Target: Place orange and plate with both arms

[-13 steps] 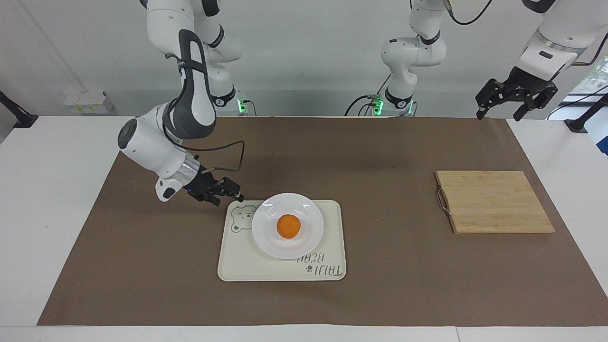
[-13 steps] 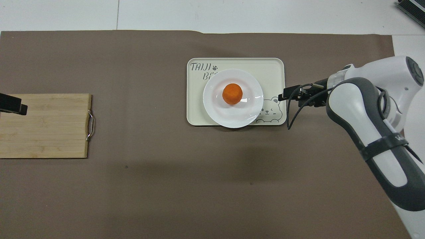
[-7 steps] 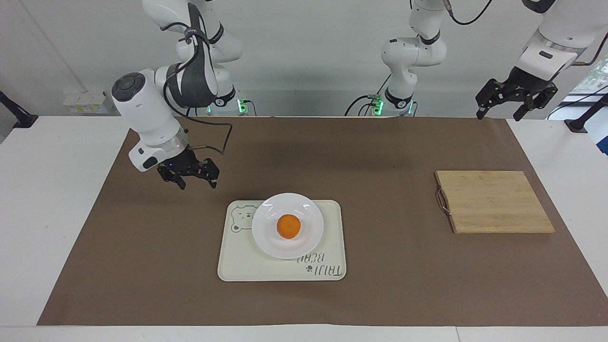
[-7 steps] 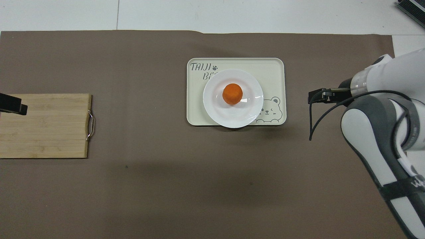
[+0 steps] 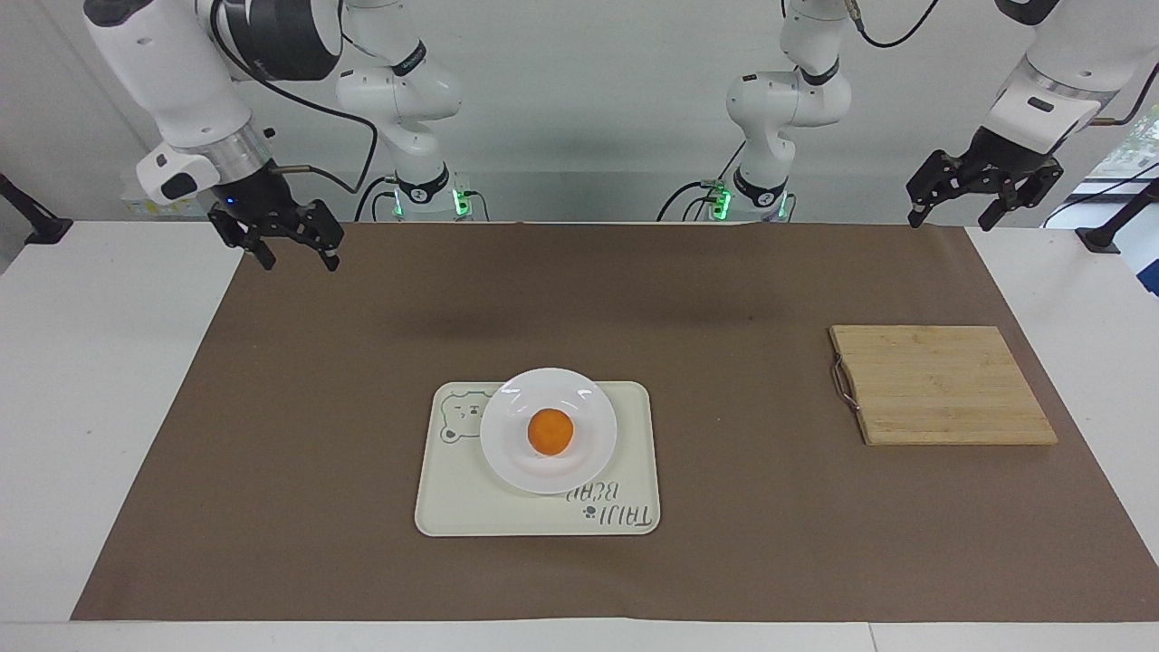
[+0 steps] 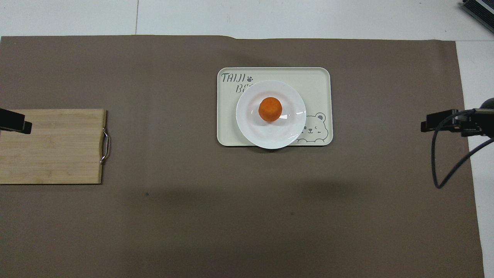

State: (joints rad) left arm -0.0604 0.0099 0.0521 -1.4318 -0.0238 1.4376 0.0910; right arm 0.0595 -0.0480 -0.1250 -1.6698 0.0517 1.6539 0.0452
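Note:
The orange (image 5: 550, 432) sits in the middle of the white plate (image 5: 507, 448). The plate rests on a cream tray with a bear drawing (image 5: 471, 507). In the overhead view the orange (image 6: 270, 109), the plate (image 6: 270, 136) and the tray (image 6: 318, 79) show the same way. My right gripper (image 5: 301, 263) is open and empty, raised over the brown mat's edge at the right arm's end of the table; it also shows in the overhead view (image 6: 424, 126). My left gripper (image 5: 950, 222) is open and empty, raised over the mat's corner near the wooden board, and waits; its tip shows in the overhead view (image 6: 23, 125).
A wooden cutting board (image 5: 942, 385) with a metal handle lies toward the left arm's end of the table; it also shows in the overhead view (image 6: 52, 146). A brown mat (image 5: 724, 299) covers most of the white table.
My right gripper has risen and pulled away from the tray's edge, out to the right arm's end of the mat. The plate, orange and left arm have not moved.

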